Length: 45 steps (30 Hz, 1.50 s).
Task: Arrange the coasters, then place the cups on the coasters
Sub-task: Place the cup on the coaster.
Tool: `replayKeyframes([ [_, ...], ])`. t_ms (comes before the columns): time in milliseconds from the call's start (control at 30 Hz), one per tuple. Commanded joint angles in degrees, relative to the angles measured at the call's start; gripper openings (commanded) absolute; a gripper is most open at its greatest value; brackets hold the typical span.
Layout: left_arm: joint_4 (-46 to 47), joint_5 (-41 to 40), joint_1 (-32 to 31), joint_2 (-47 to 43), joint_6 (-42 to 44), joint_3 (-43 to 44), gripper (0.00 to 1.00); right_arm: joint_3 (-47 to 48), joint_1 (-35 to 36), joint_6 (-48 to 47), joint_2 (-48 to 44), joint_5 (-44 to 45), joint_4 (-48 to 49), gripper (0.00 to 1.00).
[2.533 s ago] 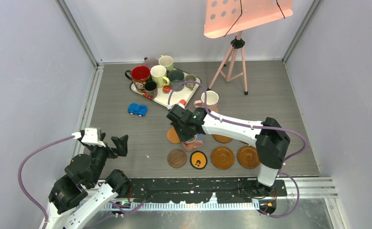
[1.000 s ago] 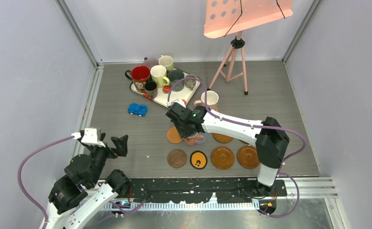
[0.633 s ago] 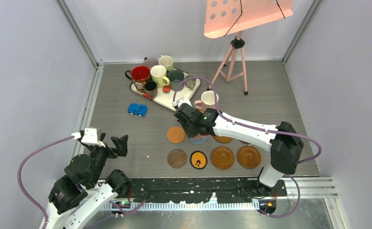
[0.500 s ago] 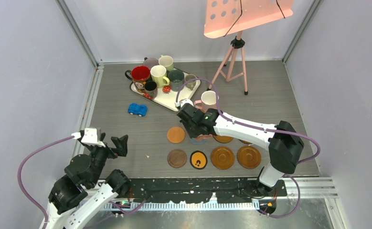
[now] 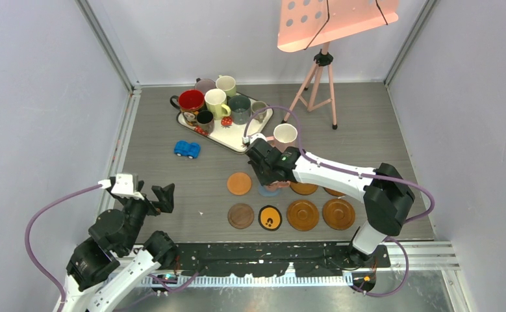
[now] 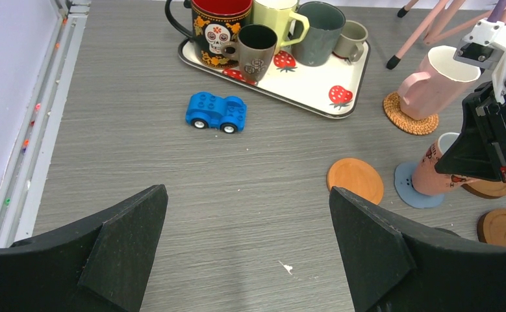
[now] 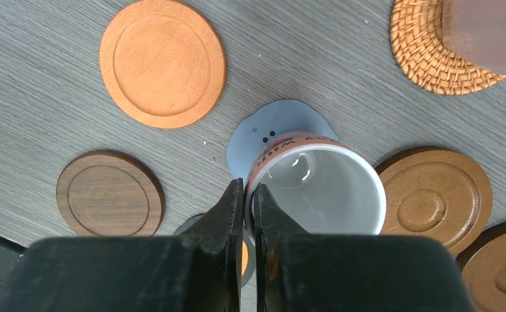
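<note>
My right gripper (image 7: 250, 195) is shut on the rim of a pink-orange printed cup (image 7: 315, 188) with a white inside, one finger inside and one outside. The cup's base is at the blue coaster (image 7: 282, 120); I cannot tell whether it rests on it. In the left wrist view the cup (image 6: 432, 172) leans slightly over that blue coaster (image 6: 406, 188). Beside it lies a plain orange coaster (image 5: 240, 183). A pink cup (image 5: 284, 134) stands on a woven coaster (image 6: 409, 120). My left gripper (image 6: 250, 260) hangs open at the near left, holding nothing.
In front lie a dark wood coaster (image 5: 241, 216), a black one with an orange centre (image 5: 270, 217) and glossy brown ones (image 5: 303, 214). A strawberry-print tray (image 5: 237, 138) holds several cups. A blue toy car (image 5: 187, 149) sits left, a pink stand's tripod (image 5: 318, 71) at the back.
The right arm has carried the cup to the right, away from the orange coaster, which now shows whole, and over the blue coaster. The left arm has not moved.
</note>
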Motion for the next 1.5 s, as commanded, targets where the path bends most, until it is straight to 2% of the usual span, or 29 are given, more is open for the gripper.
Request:
replayKeyframes([
  [0, 2.8, 0.6, -0.1, 1.2, 0.1, -0.1, 1.00, 0.5, 0.1, -0.7, -3.1, 3.0, 3.3, 0.07],
  [567, 3.1, 2.2, -0.1, 1.3, 0.3, -0.2, 1.00, -2.8, 0.1, 2.0, -3.8, 3.0, 6.4, 0.08],
  [1067, 2.7, 1.7, -0.1, 0.7, -0.3, -0.2, 1.00, 1.9, 0.2, 0.2, -1.8, 4.5, 4.0, 0.06],
  [1467, 3.0, 1.6, -0.1, 1.4, 0.5, -0.2, 1.00, 3.5, 0.3, 1.9, 0.0, 2.4, 2.5, 0.06],
])
